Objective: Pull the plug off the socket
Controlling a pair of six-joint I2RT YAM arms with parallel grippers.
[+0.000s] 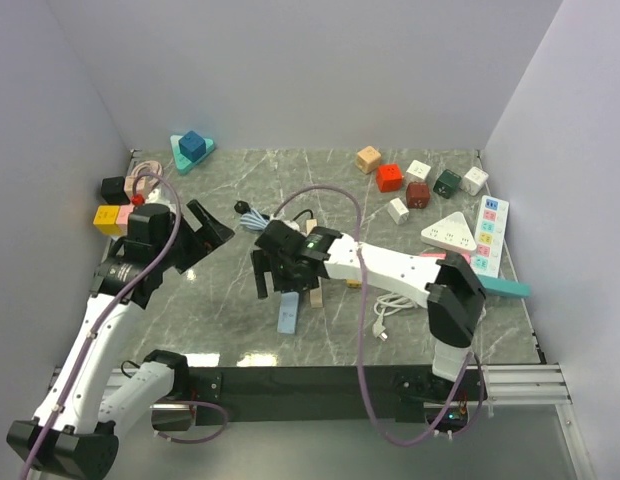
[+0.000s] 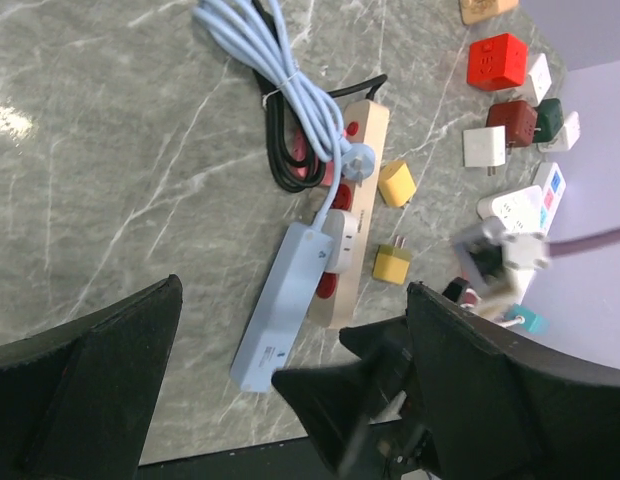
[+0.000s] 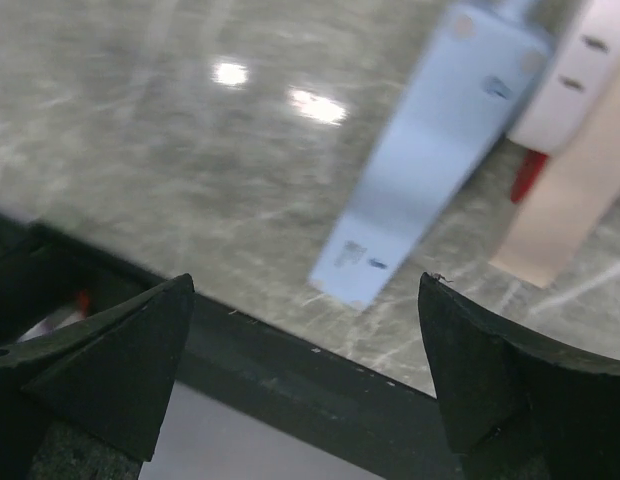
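Observation:
A light blue power strip [image 1: 288, 313] lies near the table's front edge. It also shows in the left wrist view [image 2: 275, 330] and the right wrist view [image 3: 420, 170]. A pale blue cord [image 2: 260, 50] leaves its far end, and a white plug beside it shows in the right wrist view [image 3: 580, 80]. A beige strip with red sockets [image 2: 360, 180] lies alongside. My right gripper [image 1: 275, 283] is open just above the blue strip's near end [image 3: 305, 280]. My left gripper [image 1: 212, 243] is open and empty, raised to the left [image 2: 295, 290].
Yellow cube adapters [image 2: 395, 183] lie beside the beige strip, and a black cable [image 2: 280, 165] loops under the cord bundle. Coloured cube adapters [image 1: 390, 177], a white triangular socket [image 1: 450, 233] and a long white strip [image 1: 490, 232] lie at the back right. The table's black front edge [image 3: 320, 390] is close.

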